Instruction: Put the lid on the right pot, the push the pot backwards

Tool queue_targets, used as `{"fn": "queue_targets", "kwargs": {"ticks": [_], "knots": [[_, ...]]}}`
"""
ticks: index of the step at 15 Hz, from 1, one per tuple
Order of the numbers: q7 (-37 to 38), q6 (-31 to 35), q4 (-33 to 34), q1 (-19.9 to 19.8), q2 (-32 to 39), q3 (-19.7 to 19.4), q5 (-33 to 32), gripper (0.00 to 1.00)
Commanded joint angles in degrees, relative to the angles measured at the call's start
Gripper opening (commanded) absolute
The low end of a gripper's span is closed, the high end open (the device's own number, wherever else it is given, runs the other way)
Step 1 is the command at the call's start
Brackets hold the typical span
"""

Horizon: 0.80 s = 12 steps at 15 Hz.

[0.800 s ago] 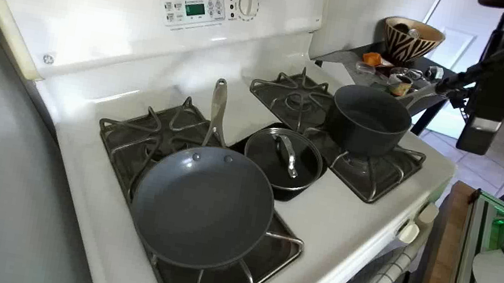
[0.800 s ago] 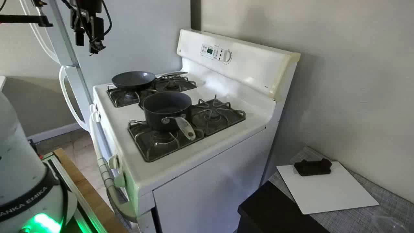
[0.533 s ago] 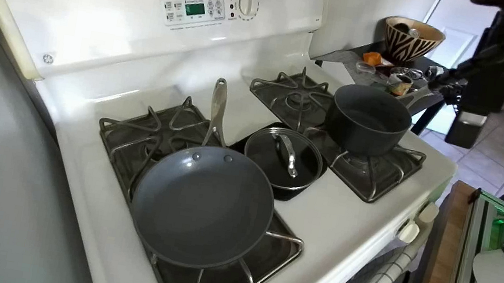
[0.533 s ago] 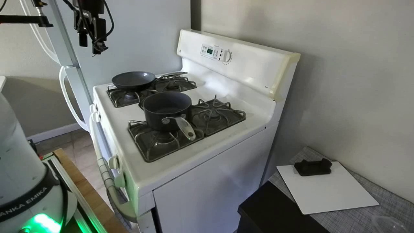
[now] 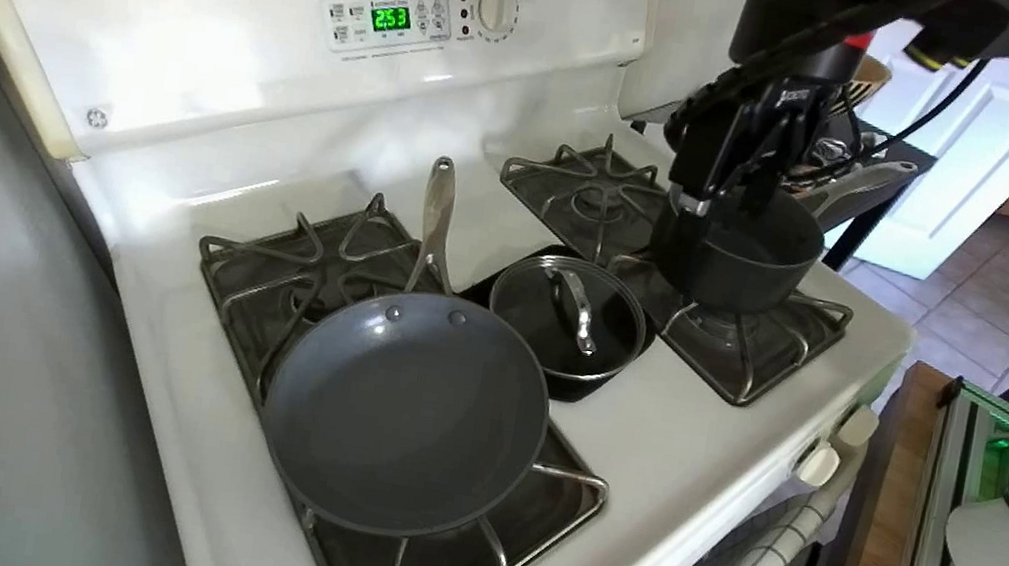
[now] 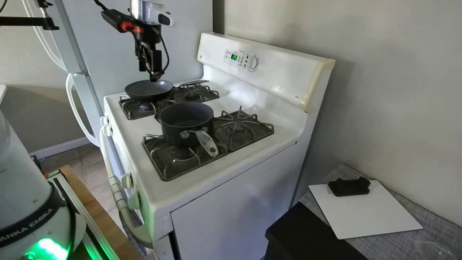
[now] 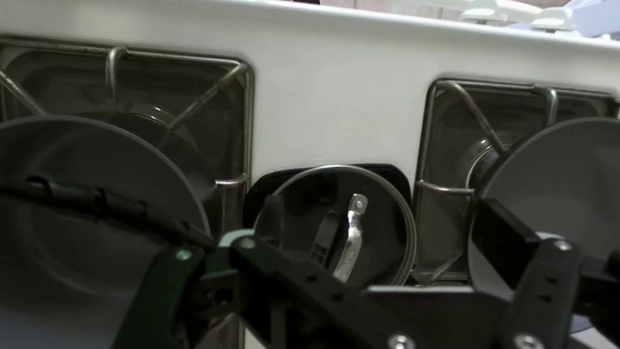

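You were pre-grab imo, gripper (image 7: 385, 224) spread wide and empty, next needing to pinch the lid (image 5: 556, 326) left of the right pot (image 5: 743, 276).

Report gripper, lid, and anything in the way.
Gripper open, empty. Lid off, between frying pan and uncovered right pot. Both sit close by; might crowd the grasp.
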Motion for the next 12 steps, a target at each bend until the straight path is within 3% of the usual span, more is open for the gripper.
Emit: {"fn": "queue_targets", "kwargs": {"ticks": [1, 6, 12], "knots": [[-1.42, 7.38, -0.75, 0.18, 7.03, -1.57, 0.15, 1.0], [-3.19, 15.85, -0.08, 0.78, 16.1, -2.58, 0.37, 1.0], [-2.88, 18.64, 2.59, 2.1, 19.54, -2.15, 1.02, 1.0]]}}
